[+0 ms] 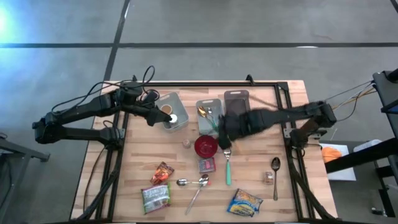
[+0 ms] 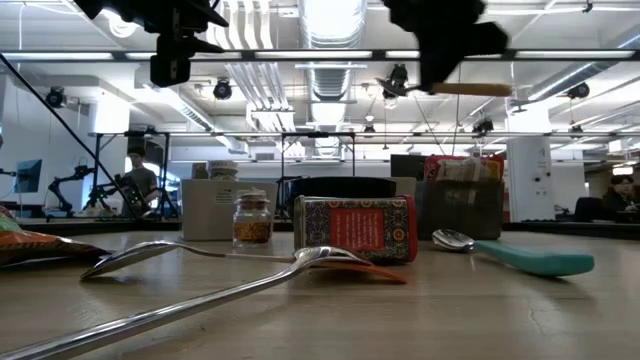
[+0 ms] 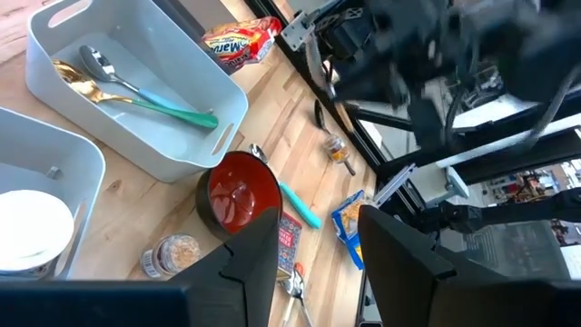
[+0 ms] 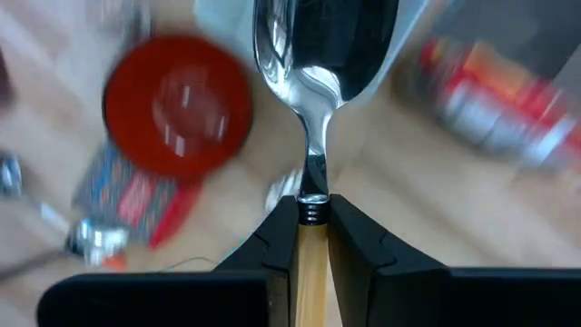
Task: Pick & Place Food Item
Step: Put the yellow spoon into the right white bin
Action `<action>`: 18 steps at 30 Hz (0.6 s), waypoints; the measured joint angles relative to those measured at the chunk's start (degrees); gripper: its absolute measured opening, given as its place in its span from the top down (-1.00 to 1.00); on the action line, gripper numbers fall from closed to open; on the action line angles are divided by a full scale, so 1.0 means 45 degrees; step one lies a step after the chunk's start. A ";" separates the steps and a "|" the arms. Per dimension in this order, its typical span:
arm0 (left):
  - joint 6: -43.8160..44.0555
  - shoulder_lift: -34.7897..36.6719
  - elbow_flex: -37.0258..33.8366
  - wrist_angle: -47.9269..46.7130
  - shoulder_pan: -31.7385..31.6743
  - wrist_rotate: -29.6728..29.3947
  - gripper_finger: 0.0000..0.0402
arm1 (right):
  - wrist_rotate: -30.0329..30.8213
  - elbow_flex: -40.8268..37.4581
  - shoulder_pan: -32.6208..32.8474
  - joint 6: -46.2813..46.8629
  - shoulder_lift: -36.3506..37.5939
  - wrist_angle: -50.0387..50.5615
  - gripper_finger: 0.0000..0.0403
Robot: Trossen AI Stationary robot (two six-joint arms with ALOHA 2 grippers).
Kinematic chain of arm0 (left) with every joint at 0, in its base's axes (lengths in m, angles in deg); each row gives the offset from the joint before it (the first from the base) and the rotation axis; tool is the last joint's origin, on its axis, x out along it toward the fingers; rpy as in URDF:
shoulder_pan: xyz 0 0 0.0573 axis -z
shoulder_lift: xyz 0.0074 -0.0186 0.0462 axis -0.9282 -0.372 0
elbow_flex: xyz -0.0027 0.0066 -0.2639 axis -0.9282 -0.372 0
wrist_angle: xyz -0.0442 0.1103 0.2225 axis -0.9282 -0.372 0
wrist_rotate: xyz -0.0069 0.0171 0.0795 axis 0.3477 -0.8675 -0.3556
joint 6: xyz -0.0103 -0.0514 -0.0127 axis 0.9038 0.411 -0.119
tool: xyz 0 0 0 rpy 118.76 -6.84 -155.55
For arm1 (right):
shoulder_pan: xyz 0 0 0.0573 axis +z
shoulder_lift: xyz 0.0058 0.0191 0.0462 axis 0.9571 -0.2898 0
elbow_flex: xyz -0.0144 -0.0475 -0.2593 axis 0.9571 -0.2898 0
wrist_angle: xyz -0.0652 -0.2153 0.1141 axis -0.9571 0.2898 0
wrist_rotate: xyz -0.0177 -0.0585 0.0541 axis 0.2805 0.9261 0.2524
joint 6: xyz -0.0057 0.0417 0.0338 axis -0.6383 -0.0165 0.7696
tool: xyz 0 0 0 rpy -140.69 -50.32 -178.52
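My right gripper hangs blurred over the red bowl and the bins at mid-table, shut on a spoon with a steel bowl and a wooden handle. My left gripper stands open with nothing between its fingers above the left grey bin, which holds a white round thing. Food packets lie flat on the near half of the table: an orange one, a green one, a yellow-blue one and a red box. My right gripper pinches the spoon between its two fingers where the steel neck meets the wooden handle. The steel bowl reaches out past the fingertips and the wooden handle runs back between the fingers. The spoon is lifted clear of the table, its handle about level in the low view.
The middle grey bin holds a gold spoon and a teal-handled one; a dark bin stands beside it. A teal-handled spoon, two steel spoons, another spoon, a spice jar and a small jar lie around.
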 joint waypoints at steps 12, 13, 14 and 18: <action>-0.0351 -0.0004 -0.0015 -0.0310 -0.0010 -0.0005 0.22 | -0.1242 0.0278 -0.3979 -0.3797 -0.0395 -0.5152 0.84; -0.0328 0.0000 -0.0015 -0.0307 -0.0010 -0.0005 0.22 | -0.1294 0.0292 -0.4086 -0.3940 -0.0580 -0.5207 0.84; -0.0328 0.0000 -0.0015 -0.0298 -0.0010 -0.0005 0.22 | -0.1345 0.0361 -0.4196 -0.4051 -0.0811 -0.5196 0.84; -0.0326 -0.0005 -0.0015 -0.0302 -0.0015 -0.0063 0.22 | -0.1980 0.0494 -0.4593 -0.5007 -0.1794 -0.5242 0.84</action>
